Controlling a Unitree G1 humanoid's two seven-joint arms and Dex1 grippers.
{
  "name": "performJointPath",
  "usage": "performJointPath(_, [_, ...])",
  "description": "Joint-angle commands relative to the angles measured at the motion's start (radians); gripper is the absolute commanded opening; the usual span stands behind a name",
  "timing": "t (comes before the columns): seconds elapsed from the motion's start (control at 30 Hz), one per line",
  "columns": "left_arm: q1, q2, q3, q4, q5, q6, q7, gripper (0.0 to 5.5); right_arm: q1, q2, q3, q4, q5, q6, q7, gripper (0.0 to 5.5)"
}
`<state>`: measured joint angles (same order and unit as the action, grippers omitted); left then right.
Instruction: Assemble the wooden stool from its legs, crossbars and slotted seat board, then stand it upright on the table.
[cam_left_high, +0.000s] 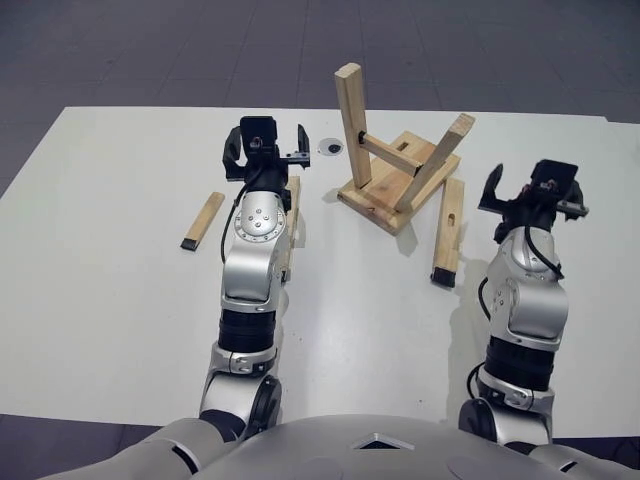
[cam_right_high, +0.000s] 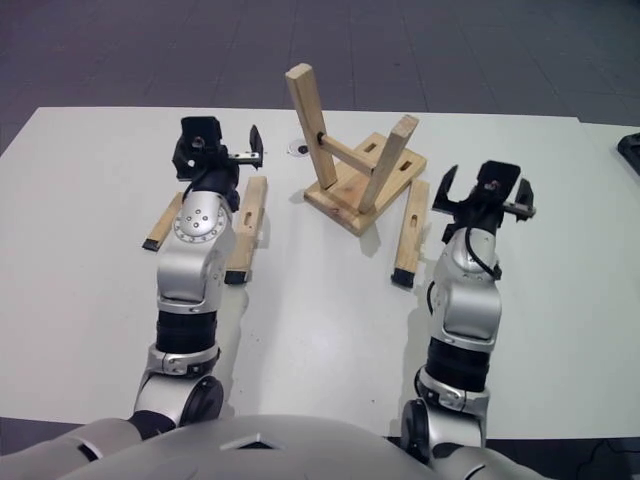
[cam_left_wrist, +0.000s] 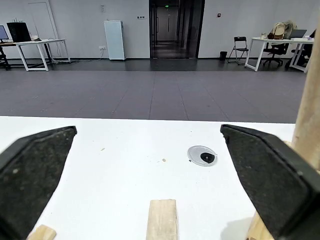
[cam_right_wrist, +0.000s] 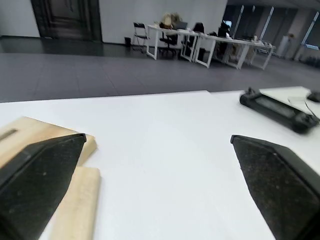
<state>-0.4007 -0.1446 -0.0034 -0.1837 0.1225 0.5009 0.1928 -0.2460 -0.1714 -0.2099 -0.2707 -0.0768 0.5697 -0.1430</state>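
Pads (cam_left_wrist: 35, 170) gape wide in wrist views; head view shows my left end effector (cam_left_high: 268, 142) and right end effector (cam_left_high: 533, 192) outstretched, flanking the upturned stool (cam_left_high: 400, 175).

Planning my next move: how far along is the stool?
Done: two pale wooden legs and one crossbar stand in the slotted seat board. In hand: nothing; left gripper and right gripper open. Left: three loose wooden pieces on the white table, then standing it upright.

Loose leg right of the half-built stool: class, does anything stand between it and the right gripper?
Nothing visible does. Only bare table separates the loose leg from the open right gripper; the seat board lies on the leg's other side.
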Motion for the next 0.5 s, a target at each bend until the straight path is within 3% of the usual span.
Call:
performJointPath(0.03, [0.001,0.049,0.059,-0.027,0.001,-0.055,0.015,5.38,-0.057,-0.114,0.08,0.115,-0.025,-0.122,0.134,5.4])
performJointPath(0.17, [-0.013,0.072,0.126,0.0,-0.036,-0.061,0.018,5.38,-0.074,-0.178,0.144,0.173,-0.05,-0.212,0.222,5.4])
performJointPath(0.33, [-0.025,0.069,0.13,0.012,-0.049,-0.068,0.021,5.38,-0.102,-0.16,0.186,0.197,-0.048,-0.225,0.257,5.4])
performJointPath(0.43, [-0.015,0.058,0.119,0.01,-0.049,-0.072,0.029,5.38,-0.101,-0.164,0.155,0.189,-0.056,-0.225,0.226,5.4])
performJointPath(0.5, [-0.005,0.056,0.119,0.0,-0.048,-0.072,0.034,5.38,-0.105,-0.17,0.065,0.139,0.022,-0.221,0.242,5.4])
